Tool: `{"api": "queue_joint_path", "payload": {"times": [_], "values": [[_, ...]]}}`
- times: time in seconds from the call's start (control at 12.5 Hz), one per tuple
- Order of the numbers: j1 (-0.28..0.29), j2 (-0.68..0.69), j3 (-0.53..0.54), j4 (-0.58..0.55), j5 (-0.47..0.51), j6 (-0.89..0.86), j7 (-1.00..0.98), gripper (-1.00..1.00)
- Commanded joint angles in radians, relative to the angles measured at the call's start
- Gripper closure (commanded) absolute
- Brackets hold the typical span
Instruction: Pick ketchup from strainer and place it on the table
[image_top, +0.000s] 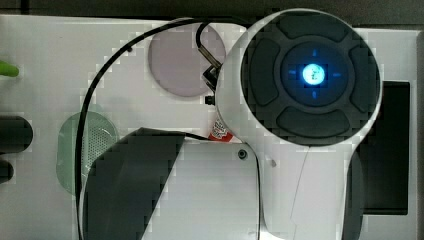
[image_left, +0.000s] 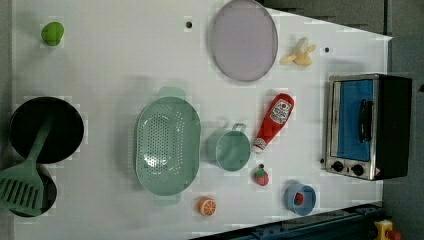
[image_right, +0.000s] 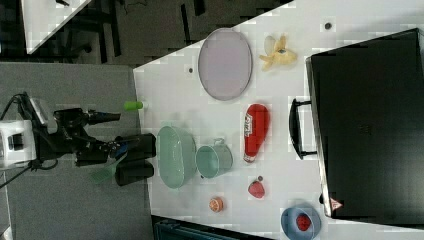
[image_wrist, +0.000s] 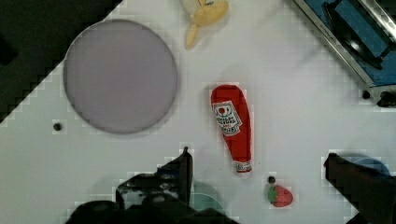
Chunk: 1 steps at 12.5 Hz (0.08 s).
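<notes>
Ketchup (image_wrist: 232, 126) lies flat on the tabletop (image_wrist: 289, 93); gripper (image_wrist: 259, 172) hangs open above it. I judge the bottle light, squeezable, slick; I'd grip mid-body.

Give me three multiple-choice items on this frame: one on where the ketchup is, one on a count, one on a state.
1. Where does the ketchup lie?
A. in the strainer
B. on the table, beside the mug
C. on the plate

2. How many strawberries show in the left view?
A. one
B. two
C. four

3. What is the state of the strainer?
A. empty
B. holding the ketchup
C. overturned

Answers: 1 B, the bottle lies flat on the table between the mug and the toaster oven. 2 B, one strawberry on the table, one in the blue bowl. 3 A, its perforated bottom is bare.
</notes>
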Motion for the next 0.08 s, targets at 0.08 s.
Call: {"api": "queue_joint_path", "payload": {"times": [0.08], "values": [[-0.007,0.057,0.003,-0.017,0.000,-0.026,0.055,-1.00]]}}
